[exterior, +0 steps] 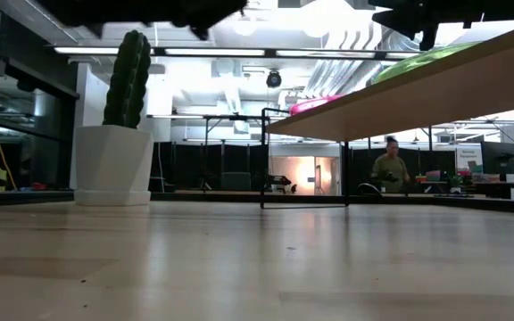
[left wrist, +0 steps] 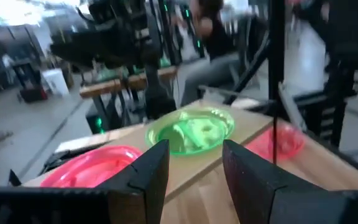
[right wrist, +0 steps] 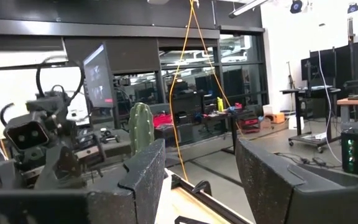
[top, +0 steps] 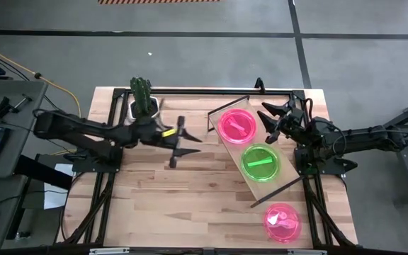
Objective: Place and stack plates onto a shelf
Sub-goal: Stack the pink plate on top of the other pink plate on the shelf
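The shelf (top: pixel 283 172), a light-wood board on black wire ends, stands slantwise on the table's right half. A pink plate (top: pixel 237 126) lies flat on its far end and a green plate (top: pixel 261 163) beside it on the board's middle. Another pink plate (top: pixel 282 222) rests on the table by the near right corner. My left gripper (top: pixel 190 144) hovers open at mid-table, left of the shelf, pointing level at the green plate (left wrist: pixel 191 132). My right gripper (top: pixel 269 122) hangs open just right of the shelf's pink plate, holding nothing.
A cactus in a white pot (top: pixel 142 105) stands at the far edge, behind my left arm. The low view shows the shelf board (exterior: pixel 400 98) raised above the tabletop. A person (exterior: pixel 389 169) sits far off in the room. Bare planks (top: pixel 183 205) lie near-left.
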Robot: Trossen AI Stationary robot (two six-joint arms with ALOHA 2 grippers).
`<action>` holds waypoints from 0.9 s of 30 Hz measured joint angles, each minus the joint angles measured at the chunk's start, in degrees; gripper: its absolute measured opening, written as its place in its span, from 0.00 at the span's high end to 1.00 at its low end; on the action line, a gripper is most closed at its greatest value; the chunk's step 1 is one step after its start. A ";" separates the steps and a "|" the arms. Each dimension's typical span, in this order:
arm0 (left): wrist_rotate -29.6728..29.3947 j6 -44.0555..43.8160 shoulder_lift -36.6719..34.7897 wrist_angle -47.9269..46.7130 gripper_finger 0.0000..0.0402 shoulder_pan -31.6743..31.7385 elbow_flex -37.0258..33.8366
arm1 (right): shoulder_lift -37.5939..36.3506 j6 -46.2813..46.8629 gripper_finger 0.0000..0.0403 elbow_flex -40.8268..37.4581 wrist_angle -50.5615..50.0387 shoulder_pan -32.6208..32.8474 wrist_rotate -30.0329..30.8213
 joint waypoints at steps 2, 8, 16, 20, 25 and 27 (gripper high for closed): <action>-0.67 -1.55 -1.63 7.49 0.66 -0.65 -4.82 | 0.02 0.01 0.54 0.00 0.00 0.00 0.00; -5.89 -4.55 -4.68 16.56 0.66 -1.68 -12.14 | 0.00 0.11 0.54 0.00 0.02 -0.02 -0.07; -6.52 -6.00 -4.87 17.45 0.66 -1.67 -12.42 | 0.00 1.49 0.54 0.00 0.02 -0.02 -0.09; -6.52 -6.00 -4.87 17.42 0.66 -1.66 -12.42 | 0.00 1.49 0.54 0.00 0.02 -0.02 -0.09; -6.52 -6.00 -4.87 17.42 0.66 -1.66 -12.42 | 0.00 1.31 0.54 0.00 0.02 -0.02 -0.11; -6.49 -5.97 -4.87 17.40 0.66 -1.66 -12.42 | 0.00 1.18 0.54 0.00 0.02 -0.02 -0.11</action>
